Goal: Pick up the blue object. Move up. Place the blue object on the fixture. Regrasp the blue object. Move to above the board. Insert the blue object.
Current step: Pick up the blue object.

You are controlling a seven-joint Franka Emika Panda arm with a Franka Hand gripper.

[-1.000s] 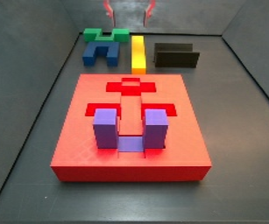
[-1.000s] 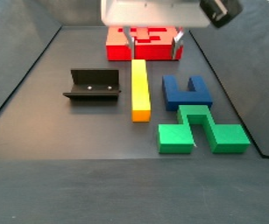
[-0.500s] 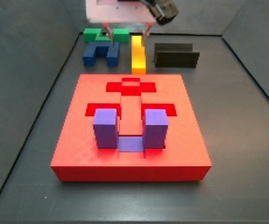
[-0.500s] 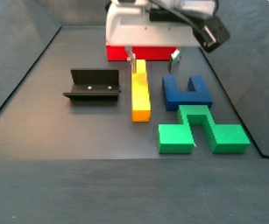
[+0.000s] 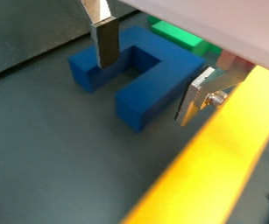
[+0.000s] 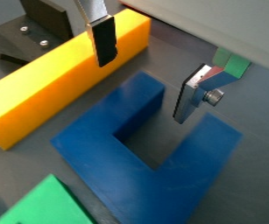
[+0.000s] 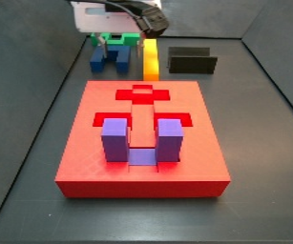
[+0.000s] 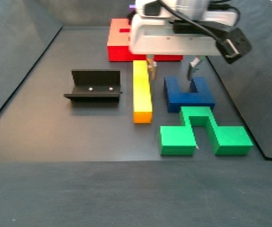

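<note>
The blue object is a dark blue U-shaped block lying flat on the floor between the yellow bar and the green block; it also shows in a side view. My gripper hangs open just above it and holds nothing. In both wrist views the block lies below the spread fingers, which are not touching it. The black fixture stands beyond the yellow bar. The red board carries a purple U block.
A long yellow bar lies right beside the blue object, between it and the fixture. A green block sits against the blue object's other end. Dark walls enclose the floor.
My gripper has moved from above the board's edge over to the blue object and come down lower. It stays open. No block has moved.
</note>
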